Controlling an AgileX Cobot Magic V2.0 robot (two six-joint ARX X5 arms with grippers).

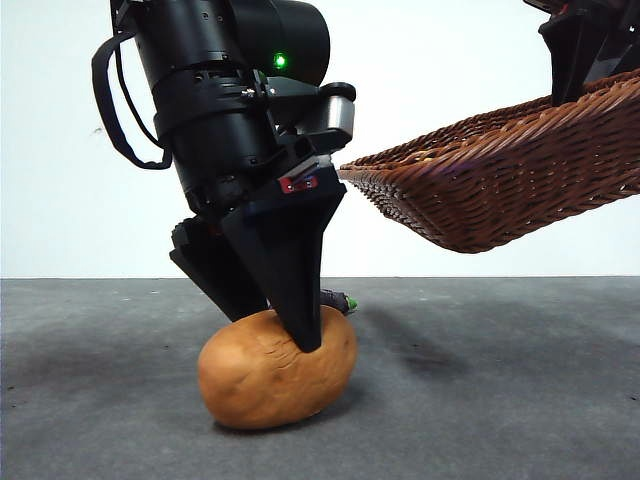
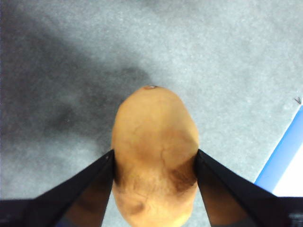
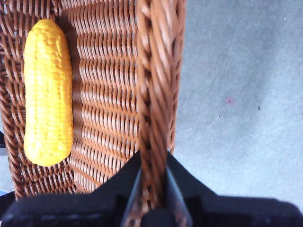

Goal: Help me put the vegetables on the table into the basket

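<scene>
Nearest the front camera, the potato point(image 1: 277, 370) lies on the dark grey table point(image 1: 500, 400) before a plain white wall point(image 1: 450, 80), the left gripper point(image 1: 300, 335) clamped down over it. Behind peeks a green-stemmed eggplant point(image 1: 340, 300). Raised at upper right hangs the tilted basket point(image 1: 500, 185).

From the left wrist, both jaws press the potato's point(image 2: 155, 151) sides on mottled table point(image 2: 227, 56).

From the right wrist, the right gripper point(image 3: 152, 189) pinches the basket's rim point(image 3: 151, 85); a bumpy yellow vegetable point(image 3: 48, 92) lies inside.
</scene>
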